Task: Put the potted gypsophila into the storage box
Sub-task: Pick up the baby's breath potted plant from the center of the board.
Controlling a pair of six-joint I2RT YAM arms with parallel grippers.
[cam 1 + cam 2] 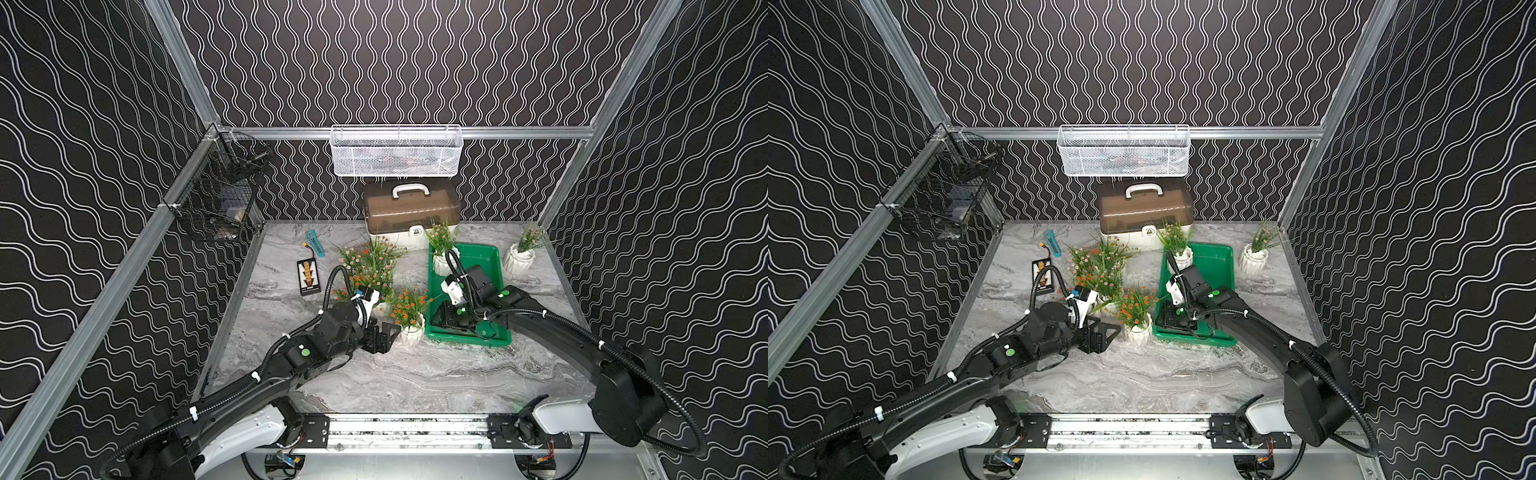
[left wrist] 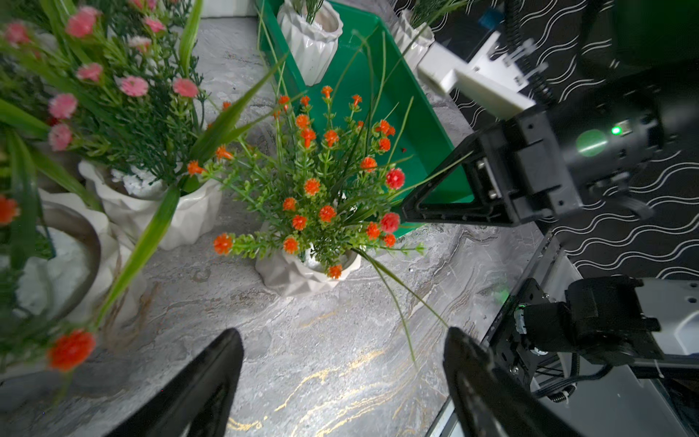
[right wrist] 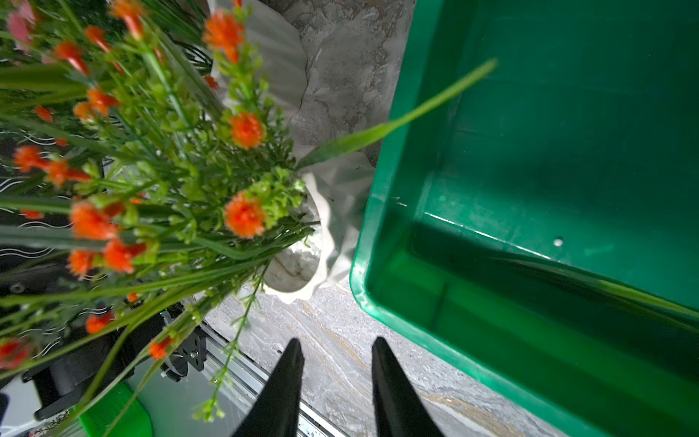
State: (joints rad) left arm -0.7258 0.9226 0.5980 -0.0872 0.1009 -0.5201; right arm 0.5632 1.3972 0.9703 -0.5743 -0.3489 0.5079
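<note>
Green tray (image 1: 484, 254): flat on the surface (image 1: 415, 374), toward 3 o'clock of it.
Pot inside (image 1: 444, 262): one white pot with green sprigs, upright in the tray's 11 o'clock corner.
Orange-flowered pot (image 1: 410, 330): upright on the surface, just beside the tray's 8 o'clock edge, outside it.
Lone pot (image 1: 518, 261): on the surface at the tray's 2 o'clock, outside.
Pot cluster (image 1: 370, 270): bunched on the surface at the tray's 9 o'clock, pink and orange blooms.
Left fingers (image 2: 204, 386): wide apart, empty, at the orange-flowered pot's 9 o'clock.
Right fingers (image 3: 283, 389): narrowly apart, empty, over the tray's 7 o'clock corner.
</note>
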